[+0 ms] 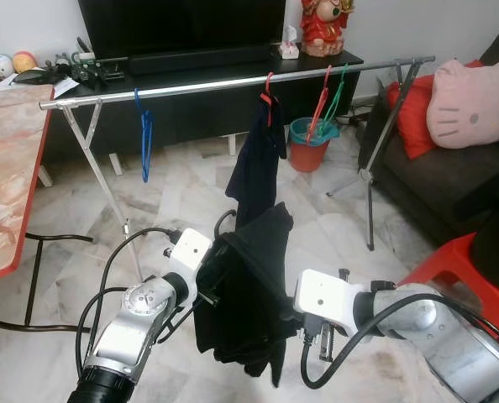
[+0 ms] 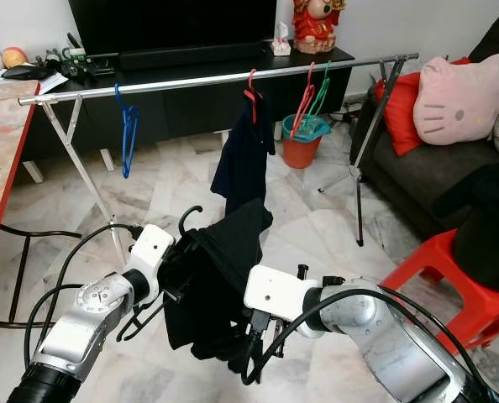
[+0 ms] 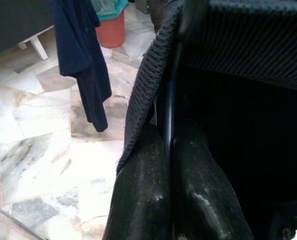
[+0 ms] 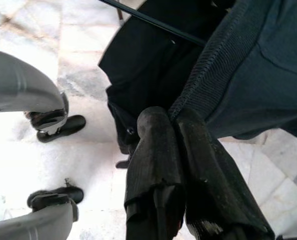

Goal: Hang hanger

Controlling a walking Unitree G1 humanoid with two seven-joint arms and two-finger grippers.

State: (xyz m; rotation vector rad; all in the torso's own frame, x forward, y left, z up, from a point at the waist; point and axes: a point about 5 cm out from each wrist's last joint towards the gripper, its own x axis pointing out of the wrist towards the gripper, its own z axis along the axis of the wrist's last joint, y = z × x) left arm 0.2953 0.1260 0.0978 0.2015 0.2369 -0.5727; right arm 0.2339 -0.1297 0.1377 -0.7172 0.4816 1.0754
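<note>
Left eye view: both silver arms hold a black garment (image 1: 249,294) on a black hanger (image 1: 223,223) low before a metal clothes rail (image 1: 233,82). The left gripper (image 1: 206,295) meets the cloth's left edge, the right gripper (image 1: 293,315) its right. On the rail hang a blue hanger (image 1: 145,143), a navy garment (image 1: 256,164) on a red hanger (image 1: 268,91), and a red and green pair (image 1: 327,99). An orange bucket (image 1: 308,144) stands behind.

Right eye view: the same scene, with the black hanger's hook curling clear of the cloth beside the left wrist, and more of a red stool (image 2: 451,269) and a pink cushion (image 2: 458,99) on the sofa.

Left wrist view: the fingers (image 3: 148,195) are pressed together on a thin black bar and the garment's ribbed edge; the navy garment hangs over marble floor (image 3: 33,150) beyond.

Right wrist view: the fingers (image 4: 161,160) are pinched on the cloth's ribbed edge, with the hanger's bar crossing above.
</note>
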